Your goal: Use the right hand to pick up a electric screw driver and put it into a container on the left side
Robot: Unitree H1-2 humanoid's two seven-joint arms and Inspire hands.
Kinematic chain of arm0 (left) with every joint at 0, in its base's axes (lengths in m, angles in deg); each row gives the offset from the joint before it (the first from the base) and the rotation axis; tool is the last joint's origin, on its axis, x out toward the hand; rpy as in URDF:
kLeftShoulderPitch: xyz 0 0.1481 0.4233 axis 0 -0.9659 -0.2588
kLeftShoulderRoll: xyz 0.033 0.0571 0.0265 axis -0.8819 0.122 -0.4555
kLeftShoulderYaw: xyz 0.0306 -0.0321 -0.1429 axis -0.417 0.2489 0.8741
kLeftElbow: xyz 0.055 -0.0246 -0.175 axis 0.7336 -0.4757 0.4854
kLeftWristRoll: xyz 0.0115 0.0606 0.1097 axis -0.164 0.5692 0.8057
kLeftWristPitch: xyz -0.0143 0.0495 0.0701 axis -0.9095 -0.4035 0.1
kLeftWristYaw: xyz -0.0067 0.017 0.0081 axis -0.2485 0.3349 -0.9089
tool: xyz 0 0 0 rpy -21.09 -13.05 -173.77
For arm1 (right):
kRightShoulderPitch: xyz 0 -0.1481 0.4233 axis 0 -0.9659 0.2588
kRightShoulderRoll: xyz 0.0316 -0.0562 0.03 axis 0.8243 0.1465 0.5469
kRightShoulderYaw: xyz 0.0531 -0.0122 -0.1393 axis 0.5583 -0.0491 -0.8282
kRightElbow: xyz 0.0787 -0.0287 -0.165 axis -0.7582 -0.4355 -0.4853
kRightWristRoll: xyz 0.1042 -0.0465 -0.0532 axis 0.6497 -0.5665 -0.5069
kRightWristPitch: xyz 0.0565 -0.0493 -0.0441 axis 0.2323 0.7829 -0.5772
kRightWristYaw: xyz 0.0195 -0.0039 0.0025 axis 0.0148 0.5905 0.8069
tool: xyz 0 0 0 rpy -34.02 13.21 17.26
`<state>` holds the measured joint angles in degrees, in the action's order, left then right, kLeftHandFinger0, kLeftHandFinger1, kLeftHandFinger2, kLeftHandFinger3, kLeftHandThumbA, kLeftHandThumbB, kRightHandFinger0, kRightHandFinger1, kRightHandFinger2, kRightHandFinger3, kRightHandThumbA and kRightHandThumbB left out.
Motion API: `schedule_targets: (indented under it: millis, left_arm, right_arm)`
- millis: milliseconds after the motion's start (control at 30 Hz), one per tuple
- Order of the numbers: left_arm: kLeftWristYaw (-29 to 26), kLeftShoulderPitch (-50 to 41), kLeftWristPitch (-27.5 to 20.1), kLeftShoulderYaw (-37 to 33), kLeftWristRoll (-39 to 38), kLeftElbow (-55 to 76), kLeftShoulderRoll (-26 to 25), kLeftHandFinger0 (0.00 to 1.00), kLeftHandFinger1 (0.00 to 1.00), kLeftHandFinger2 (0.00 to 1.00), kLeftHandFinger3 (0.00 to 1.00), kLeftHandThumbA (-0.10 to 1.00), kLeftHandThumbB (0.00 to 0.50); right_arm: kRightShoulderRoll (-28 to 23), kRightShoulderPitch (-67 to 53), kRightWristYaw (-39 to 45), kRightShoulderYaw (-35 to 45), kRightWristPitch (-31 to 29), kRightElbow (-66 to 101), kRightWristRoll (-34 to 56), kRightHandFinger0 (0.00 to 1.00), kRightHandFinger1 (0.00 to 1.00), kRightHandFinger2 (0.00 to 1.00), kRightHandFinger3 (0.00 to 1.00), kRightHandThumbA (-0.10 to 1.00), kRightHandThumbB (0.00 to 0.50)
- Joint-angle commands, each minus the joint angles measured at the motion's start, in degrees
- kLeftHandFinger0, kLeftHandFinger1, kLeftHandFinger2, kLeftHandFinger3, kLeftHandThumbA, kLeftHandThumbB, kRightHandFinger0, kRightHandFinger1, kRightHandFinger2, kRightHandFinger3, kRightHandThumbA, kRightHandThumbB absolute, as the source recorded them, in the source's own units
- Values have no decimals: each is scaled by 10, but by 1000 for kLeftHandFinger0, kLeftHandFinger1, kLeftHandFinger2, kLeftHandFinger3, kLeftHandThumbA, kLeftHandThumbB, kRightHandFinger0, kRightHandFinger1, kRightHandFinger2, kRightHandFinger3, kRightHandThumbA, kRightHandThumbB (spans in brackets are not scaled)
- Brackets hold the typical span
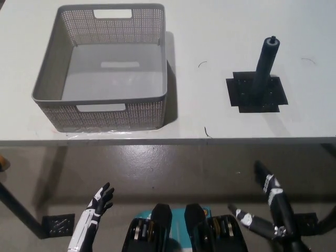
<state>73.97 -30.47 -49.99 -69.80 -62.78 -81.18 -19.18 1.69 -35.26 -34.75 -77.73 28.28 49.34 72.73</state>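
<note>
The electric screwdriver (265,65) is a dark grey cylinder standing upright on a black square pad (273,97) at the right of the white table. The container (118,114) is a grey perforated basket with handle slots at the table's left, with nothing inside it. My black right hand (274,195) hangs below the table's front edge at the lower right, open, fingers spread, well short of the screwdriver. My white left hand (98,202) rests at the lower left, also below the table edge, open and holding nothing.
The white table (210,31) runs across the top, with its front edge (210,140) just above both hands. Small dark scuff marks lie between basket and pad. Below are a grey floor, a dark table leg (18,212) and a black floor plate (59,224).
</note>
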Motion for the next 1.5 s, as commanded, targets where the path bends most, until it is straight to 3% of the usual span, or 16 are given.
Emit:
schedule_targets:
  millis: [0, 100, 267, 433, 567, 800, 1133, 1300, 1433, 1467]
  left_arm:
    - [0, 7, -30, -1, 12, 7, -7, 1000, 1000, 1000, 1000, 1000, 215]
    - [4, 5, -33, -2, 8, 5, -8, 1000, 1000, 1000, 1000, 1000, 214]
    - [8, 3, -35, 0, 4, 5, -8, 1000, 1000, 1000, 1000, 1000, 211]
    - [10, 5, -35, 1, 1, 3, -7, 1000, 1000, 1000, 1000, 1000, 214]
    - [10, -1, -34, -2, 5, 9, -6, 1000, 1000, 1000, 1000, 1000, 217]
    - [7, -4, -42, -2, 6, 4, -3, 1000, 1000, 1000, 1000, 1000, 219]
    - [13, -3, -49, -4, 1, 3, -4, 1000, 1000, 1000, 1000, 1000, 231]
    - [15, -7, -49, -4, 0, 7, -4, 1000, 1000, 1000, 1000, 1000, 231]
    - [21, -7, -51, -4, -4, 7, -4, 1000, 1000, 1000, 1000, 1000, 235]
    - [21, -7, -52, -4, -4, 6, -4, 1000, 1000, 1000, 1000, 1000, 242]
  right_arm:
    - [4, 25, -20, 19, -40, 59, -19, 1000, 1000, 1000, 1000, 991, 194]
    - [7, 40, -25, 31, -27, 77, -14, 1000, 1000, 1000, 1000, 1000, 244]
    - [10, 72, -38, 54, 19, 105, -23, 1000, 1000, 1000, 1000, 1000, 221]
    - [2, 113, -25, 71, 71, 105, 12, 1000, 1000, 1000, 1000, 1000, 297]
    - [0, 141, -20, 88, 89, 83, 42, 1000, 1000, 1000, 1000, 1000, 223]
    - [-3, 196, 7, 110, 123, 16, 114, 1000, 1000, 1000, 1000, 1000, 249]
    - [4, 258, 6, 126, 117, -73, 138, 1000, 1000, 1000, 1000, 1000, 273]
    - [5, 283, 3, 132, 103, -107, 149, 1000, 1000, 1000, 1000, 1000, 238]
    - [4, 307, 1, 136, 93, -139, 150, 1000, 1000, 1000, 1000, 1000, 244]
    - [6, 318, 3, 141, 82, -157, 159, 1000, 1000, 1000, 1000, 1000, 212]
